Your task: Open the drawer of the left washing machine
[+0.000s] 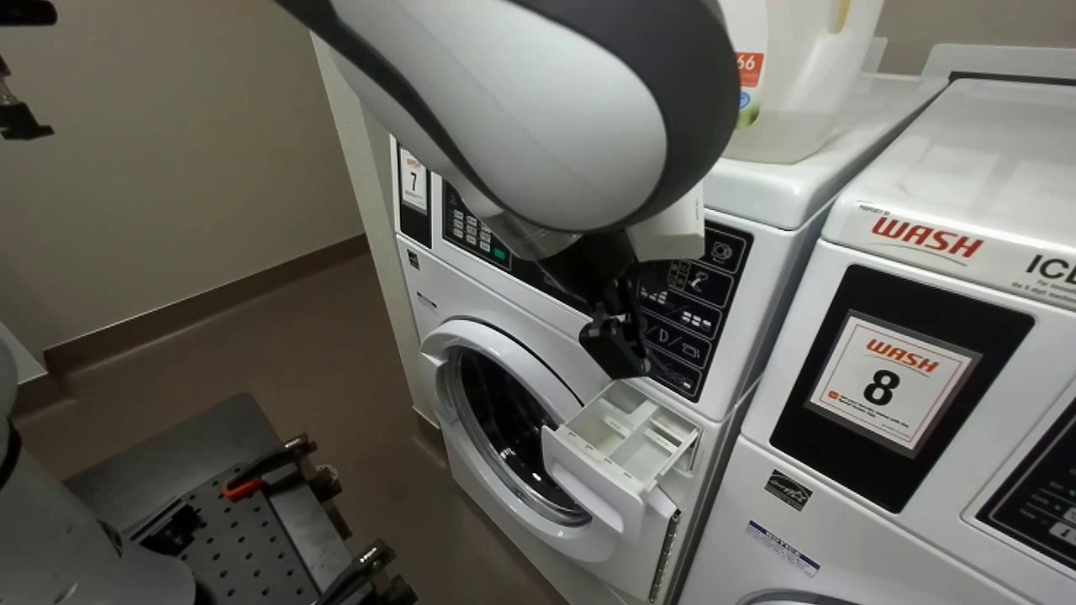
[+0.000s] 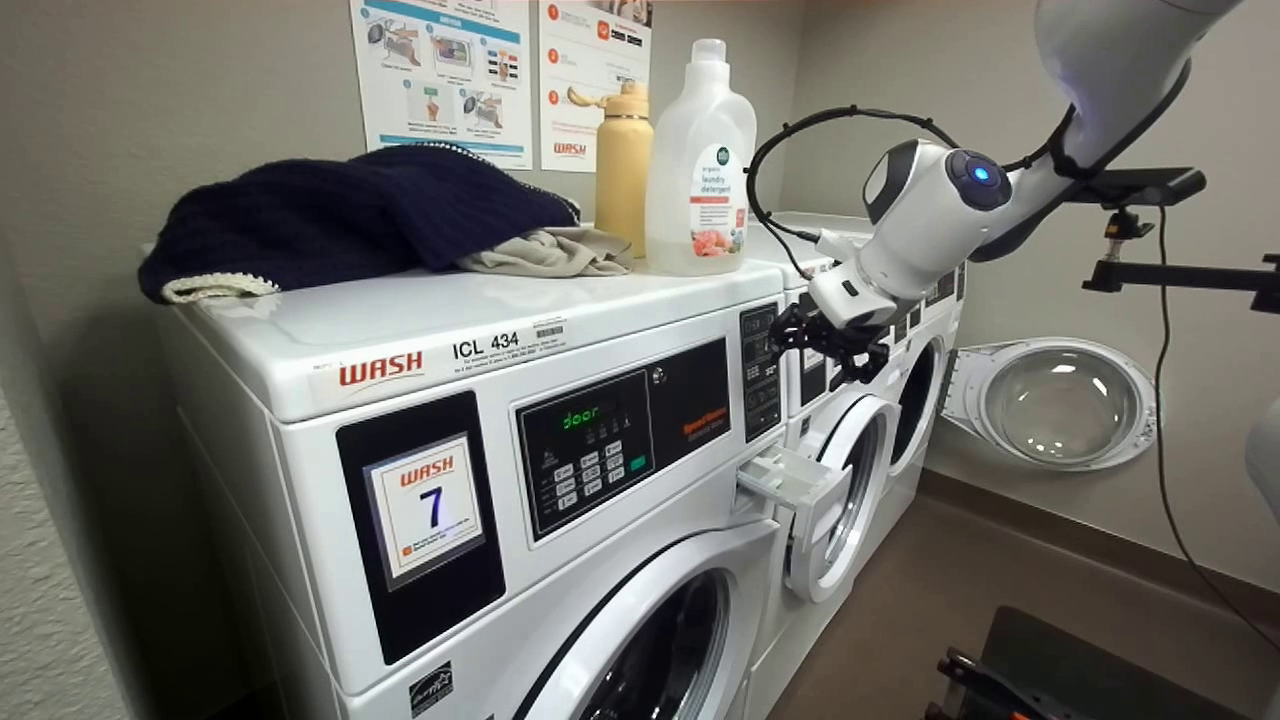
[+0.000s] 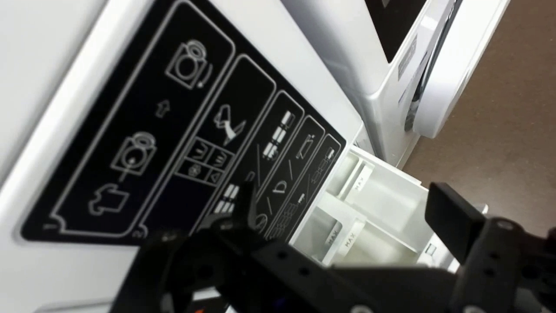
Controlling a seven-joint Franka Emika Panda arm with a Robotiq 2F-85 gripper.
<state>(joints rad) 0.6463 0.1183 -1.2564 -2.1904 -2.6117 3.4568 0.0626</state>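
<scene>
The left washing machine, marked 7, has a white front [image 1: 538, 315] with black panels; it shows in an exterior view [image 2: 305, 560] and the wrist view [image 3: 21, 269]. Its drawer [image 1: 598, 491] is pulled out of the front below the pictogram panel, with its inner compartments visible; it also shows in an exterior view [image 2: 822, 497] and the wrist view [image 3: 386, 195]. My black gripper [image 1: 620, 340] is open and empty above the drawer, close to the panel, apart from the drawer; it also shows in an exterior view [image 2: 830, 350] and the wrist view [image 3: 343, 195].
Machine 8 [image 1: 849, 269] stands right beside it. A detergent bottle [image 2: 690, 190], a yellow bottle [image 2: 622, 165] and dark cloth [image 2: 380, 215] stand or lie on top. The round door [image 1: 450, 336] lies below the drawer. Another machine's round door [image 2: 1060, 400] hangs open.
</scene>
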